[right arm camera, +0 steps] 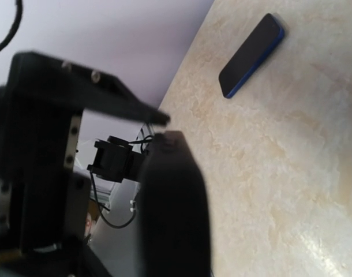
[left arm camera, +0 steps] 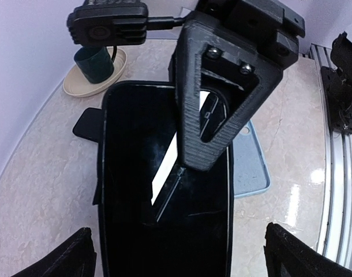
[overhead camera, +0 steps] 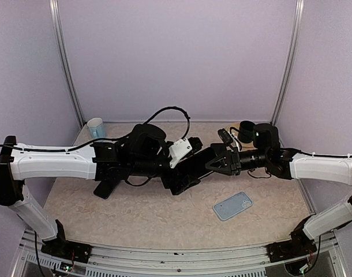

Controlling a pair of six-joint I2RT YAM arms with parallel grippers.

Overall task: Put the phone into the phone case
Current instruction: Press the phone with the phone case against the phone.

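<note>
Left wrist view — right gripper (left arm camera: 194,166) clamped on the phone (left arm camera: 135,184) (left gripper (left arm camera: 176,259) wide, empty) — visible from above

From where I stand I count two arms: left arm (overhead camera: 52,163), right arm (overhead camera: 320,167). Two phones: black phone (left arm camera: 141,242), blue-edged phone (right arm camera: 252,55). One pale blue case (overhead camera: 232,205). Two cups: pale cup (overhead camera: 96,127), green cup (left arm camera: 95,63). One saucer (left arm camera: 83,89).

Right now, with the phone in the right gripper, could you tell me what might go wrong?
The right gripper pinches the black phone at one end only, and the left gripper stands open around it, so the phone may pivot or slip.
The light blue phone case lies offset beneath the phone, not lined up, so lowering now may catch its rim.
</note>
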